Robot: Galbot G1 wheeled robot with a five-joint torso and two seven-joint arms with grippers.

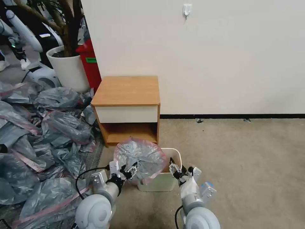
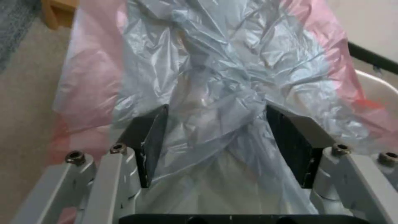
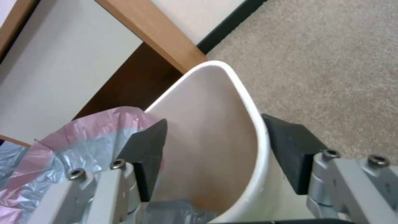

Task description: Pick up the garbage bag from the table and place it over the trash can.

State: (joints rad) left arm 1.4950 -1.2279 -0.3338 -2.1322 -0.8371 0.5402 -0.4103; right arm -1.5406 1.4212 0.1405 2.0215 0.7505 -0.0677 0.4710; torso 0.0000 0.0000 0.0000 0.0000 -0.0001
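The trash can stands on the carpet just in front of the table, below the level of the table's open shelf, and serves here as the landmark. The garbage bag is draped over the left part of the can, its crumpled grey plastic billowing up above the rim with the pink band arching around its upper edge; the right part of the can's opening is uncovered. The left gripper sits at the can's near left corner, and in the left wrist view its jaws are spread apart with the bag's folds lying loosely between the two dark pads, not pinched. The right gripper is at the can's right rim; in the right wrist view its jaws are parted and straddle the can's white wall, one pad inside the opening near the bag's pink edge and the other outside, neither pressing on it. To the left of the can, a heap of bags covers the floor, and behind that, farther from the can, stand a white planter and a red bin against the wall.
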